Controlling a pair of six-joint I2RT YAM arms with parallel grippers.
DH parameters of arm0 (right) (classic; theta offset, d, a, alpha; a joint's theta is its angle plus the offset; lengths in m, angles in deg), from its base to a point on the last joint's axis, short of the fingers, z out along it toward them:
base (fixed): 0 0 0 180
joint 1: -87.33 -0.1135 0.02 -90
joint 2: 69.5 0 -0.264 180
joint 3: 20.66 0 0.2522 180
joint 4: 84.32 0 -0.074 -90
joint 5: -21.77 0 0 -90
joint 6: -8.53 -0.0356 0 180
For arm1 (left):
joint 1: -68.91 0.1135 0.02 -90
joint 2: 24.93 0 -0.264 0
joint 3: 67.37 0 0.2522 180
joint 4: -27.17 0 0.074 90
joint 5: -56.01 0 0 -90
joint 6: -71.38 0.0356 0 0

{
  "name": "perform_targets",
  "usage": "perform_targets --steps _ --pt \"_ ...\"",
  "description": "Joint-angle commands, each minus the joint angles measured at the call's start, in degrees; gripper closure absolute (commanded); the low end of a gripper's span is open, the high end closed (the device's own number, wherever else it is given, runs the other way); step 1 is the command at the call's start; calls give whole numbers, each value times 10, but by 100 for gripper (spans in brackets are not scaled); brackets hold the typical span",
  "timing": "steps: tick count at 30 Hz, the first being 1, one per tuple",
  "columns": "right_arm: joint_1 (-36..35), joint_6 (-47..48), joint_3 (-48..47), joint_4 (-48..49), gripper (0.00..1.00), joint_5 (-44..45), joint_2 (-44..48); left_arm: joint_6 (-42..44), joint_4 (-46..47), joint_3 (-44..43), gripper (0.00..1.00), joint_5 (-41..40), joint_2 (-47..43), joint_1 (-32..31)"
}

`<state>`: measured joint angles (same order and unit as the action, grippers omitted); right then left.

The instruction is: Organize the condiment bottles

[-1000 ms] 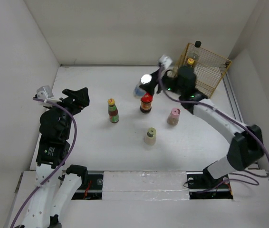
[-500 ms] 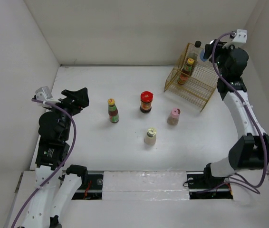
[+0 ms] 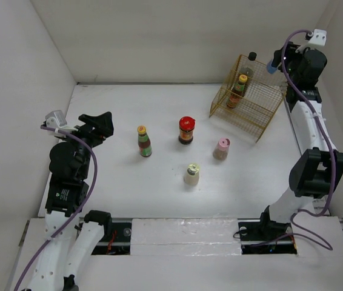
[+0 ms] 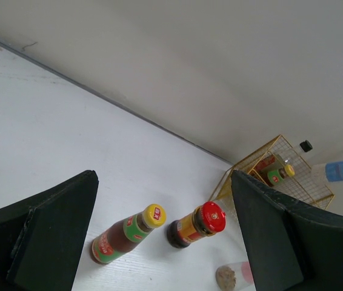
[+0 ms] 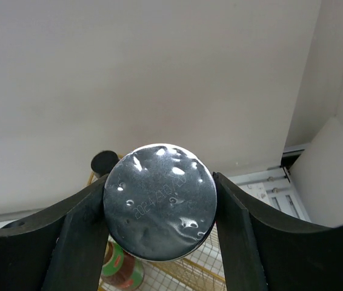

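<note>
White table (image 3: 129,182) spreads between plain walls, with both arms bolted at its near edge. The right arm (image 3: 308,130) reaches up along the right wall, and the left arm (image 3: 68,170) is folded over the table's left side.

The yellow wire basket (image 3: 262,118) sits in the far right corner. One yellow-capped bottle (image 3: 240,90) is inside it, near its far side. A small black cap (image 3: 252,56) shows at the basket's far corner, though I cannot tell if it is inside or behind.

The right gripper (image 3: 282,60) is up in the air just right of that corner. Its fingers (image 5: 77,242) are clamped on either side of a silver-capped bottle (image 5: 159,209) with a blue label. The left gripper (image 3: 99,124) hangs with its jaws spread wide and nothing between them.

Four more stand upright on the open table, apart from one another:
- The red-capped jar (image 3: 186,130) is about mid-table.
- The red-and-green-labelled bottle (image 3: 144,142), yellow on top, is to the jar's left.
- The pink-capped bottle (image 3: 221,148) is to the jar's right and a little nearer.
- The cream-capped bottle (image 3: 191,173) is nearest the arms.
</note>
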<state>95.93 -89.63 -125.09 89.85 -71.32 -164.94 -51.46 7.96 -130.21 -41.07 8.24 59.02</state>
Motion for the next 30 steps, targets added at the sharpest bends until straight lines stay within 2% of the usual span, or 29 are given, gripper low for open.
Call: perform_targets --steps 1,5,17,21,26,30 --pt "-2 4 -47 68 66 -6 -13 5 26 6 13 7 1 3" --pt "-13 19 -67 48 66 5 -45 5 26 6 13 1 1 3" --pt "-35 32 -22 48 65 21 -106 5 26 6 13 7 1 3" --pt "-35 26 -28 32 56 21 -138 5 26 6 13 7 1 3" --pt "-35 15 -34 15 40 15 -165 5 26 6 13 7 1 3" --pt "-35 4 -44 2 31 15 -179 5 26 6 13 7 1 3"
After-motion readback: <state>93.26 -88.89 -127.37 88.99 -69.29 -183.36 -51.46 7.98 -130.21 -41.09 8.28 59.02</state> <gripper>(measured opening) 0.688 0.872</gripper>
